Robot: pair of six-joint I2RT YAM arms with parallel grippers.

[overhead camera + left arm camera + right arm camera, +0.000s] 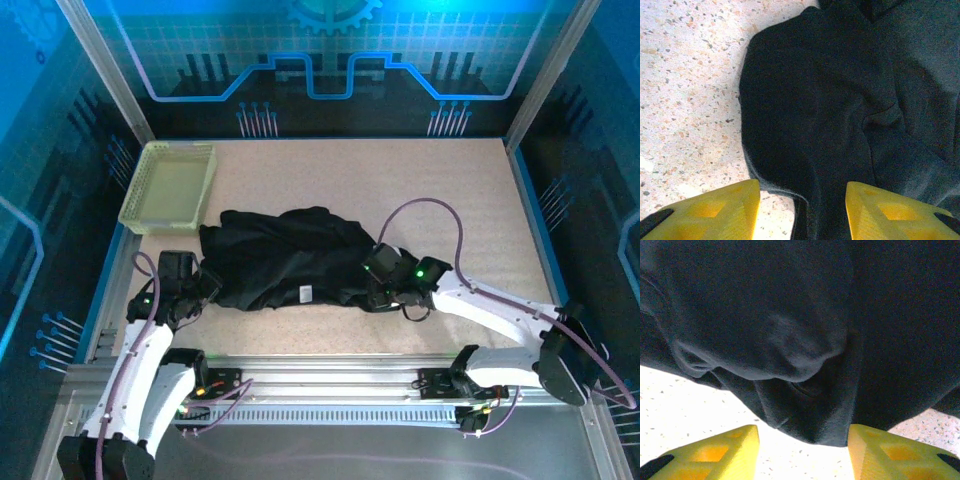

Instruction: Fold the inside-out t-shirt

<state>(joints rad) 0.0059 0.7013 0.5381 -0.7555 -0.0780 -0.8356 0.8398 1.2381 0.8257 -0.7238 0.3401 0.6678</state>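
T-shirt (pixel 285 255): black cloth, matt, soft w/ creases. Surface (pixel 400 180): smooth, pale, speckled, stone-like; basket (pixel 165 190): yellow-green plastic mesh. Left gripper (pixel 801 185) fingers (pixel 715 212): yellow plastic, matt; rails (pixel 330 368): dull metal.

No text, brand or number can be read anywhere. A small white tag (pixel 305 293) sits at the near edge of the black t-shirt (pixel 280 255), to the left of the right pincer (pixel 377 297). It possibly carries print, but it is too small to make out.
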